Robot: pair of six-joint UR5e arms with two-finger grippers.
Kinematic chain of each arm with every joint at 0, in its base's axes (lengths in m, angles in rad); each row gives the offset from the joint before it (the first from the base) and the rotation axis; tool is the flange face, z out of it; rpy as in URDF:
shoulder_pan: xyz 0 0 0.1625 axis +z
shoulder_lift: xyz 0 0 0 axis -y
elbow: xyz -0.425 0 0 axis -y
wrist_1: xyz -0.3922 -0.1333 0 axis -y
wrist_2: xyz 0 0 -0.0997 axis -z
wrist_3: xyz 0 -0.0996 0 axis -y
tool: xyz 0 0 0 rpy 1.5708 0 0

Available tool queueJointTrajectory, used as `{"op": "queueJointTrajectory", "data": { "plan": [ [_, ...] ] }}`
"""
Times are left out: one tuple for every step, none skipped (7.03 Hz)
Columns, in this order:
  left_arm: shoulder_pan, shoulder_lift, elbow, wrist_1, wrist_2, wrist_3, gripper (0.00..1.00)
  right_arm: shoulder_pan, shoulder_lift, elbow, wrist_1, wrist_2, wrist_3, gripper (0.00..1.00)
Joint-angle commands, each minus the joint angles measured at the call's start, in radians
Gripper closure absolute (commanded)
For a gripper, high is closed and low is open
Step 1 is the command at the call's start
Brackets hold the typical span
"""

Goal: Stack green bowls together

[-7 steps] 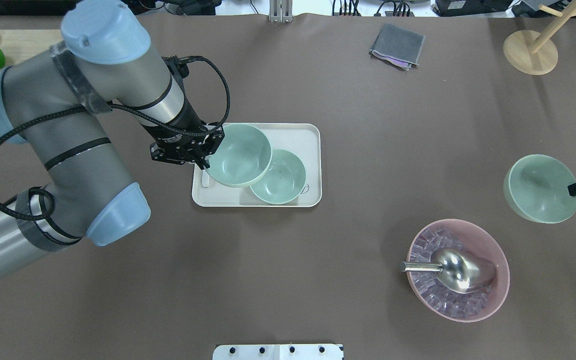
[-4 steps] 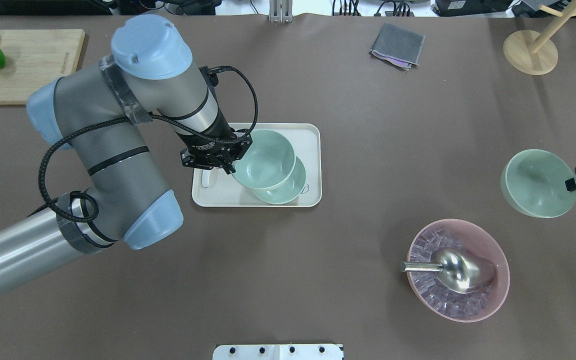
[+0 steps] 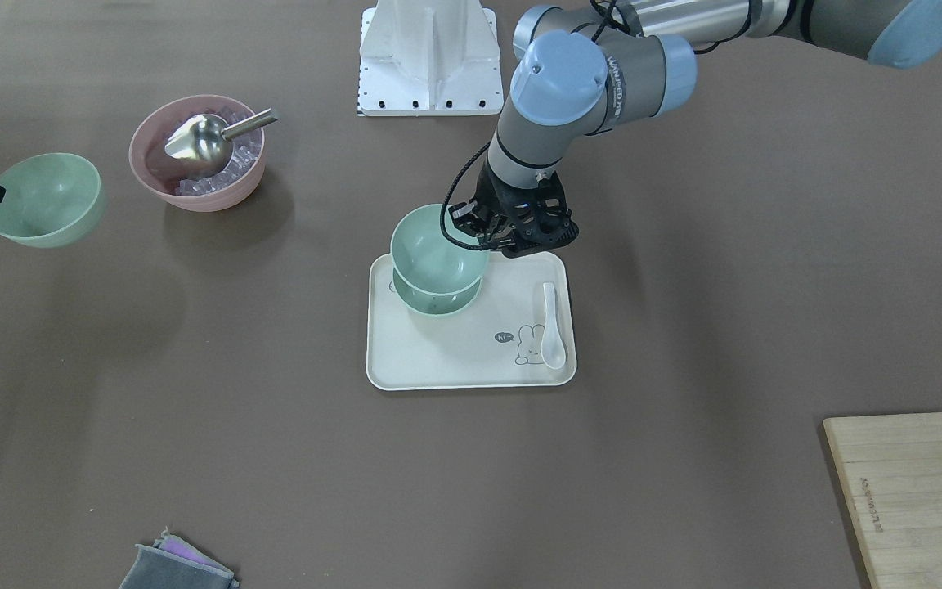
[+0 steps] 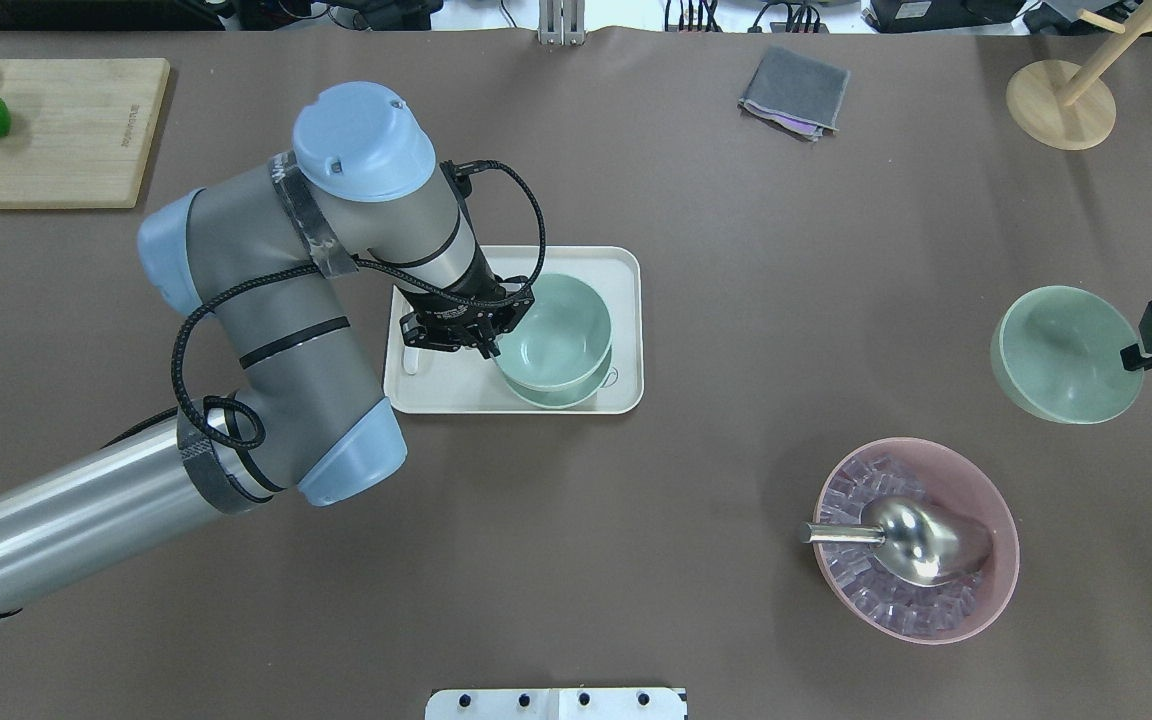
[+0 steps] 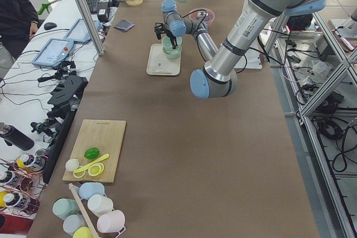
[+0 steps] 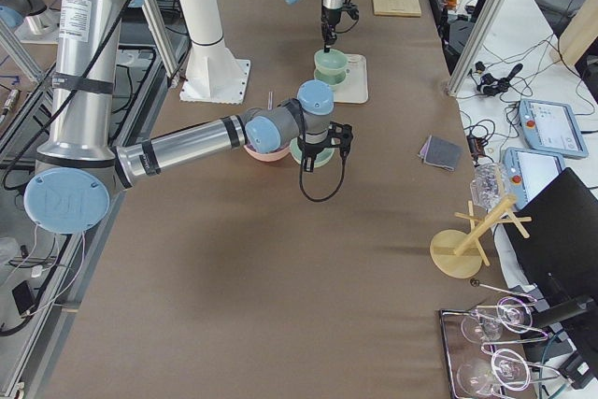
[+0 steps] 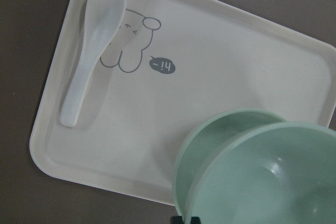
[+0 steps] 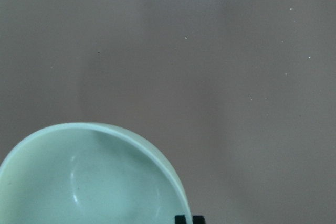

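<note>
We are logging a wide brown counter (image 4: 696,520) with everything lying or hanging over it. The left arm (image 4: 276,330) is reaching in across the middle and bending down over a cream tray (image 4: 626,270). A wooden cutting board (image 4: 56,130) is lying at the far left corner, well apart from the work.

A pink bowl (image 3: 201,199) is sitting on the robot's right half, carrying ice cubes and a metal scoop (image 4: 921,540).

Green bowls, three noted. The lower green bowl (image 3: 438,301) is resting upright on the tray, toward the tray's right end in the overhead view. The upper green bowl (image 4: 556,335) is hanging right over it, mouth up and nearly lined up, covering most of it. We are not able to tell whether the two are touching. The third green bowl (image 4: 1056,355) is hanging tilted above the counter at the far right, near the pink bowl but clear of it.

The left pincer (image 4: 491,343) is clamping the rim of the upper green bowl on the side facing the arm. The right pincer (image 4: 1133,357) is showing only at the picture's edge, pinching the rim of the third green bowl.

A folded grey cloth (image 4: 794,92) is lying at the far side of the counter. A white spoon (image 3: 551,327) is lying on the tray beside a small rabbit drawing, apart from the bowls.
</note>
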Motion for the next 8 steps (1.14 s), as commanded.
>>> {"op": "queueJointTrajectory", "data": {
  "plan": [
    [0.018, -0.001, 0.024, -0.017, 0.016, -0.002, 1.00, 0.000, 0.002, 0.004, 0.000, 0.002, 0.000, 1.00],
    [0.028, -0.001, 0.029, -0.033, 0.028, -0.012, 1.00, 0.000, 0.002, 0.003, 0.000, 0.002, 0.000, 1.00],
    [0.029, -0.002, 0.032, -0.034, 0.028, -0.018, 1.00, 0.000, 0.002, 0.003, 0.000, 0.002, 0.000, 1.00],
    [0.029, -0.002, 0.035, -0.037, 0.028, -0.017, 1.00, 0.000, 0.001, 0.004, 0.000, 0.000, 0.000, 1.00],
    [0.029, -0.002, 0.053, -0.063, 0.028, -0.017, 1.00, 0.000, 0.001, 0.003, 0.000, 0.002, 0.000, 1.00],
    [0.029, -0.002, 0.061, -0.073, 0.028, -0.017, 1.00, 0.000, 0.001, 0.003, 0.000, 0.002, 0.000, 1.00],
    [0.029, -0.002, 0.061, -0.073, 0.029, -0.017, 1.00, 0.000, 0.001, 0.004, 0.000, 0.000, 0.000, 1.00],
    [0.029, -0.007, 0.063, -0.073, 0.033, -0.015, 1.00, 0.000, -0.001, 0.003, 0.000, 0.000, 0.000, 1.00]
  ]
}}
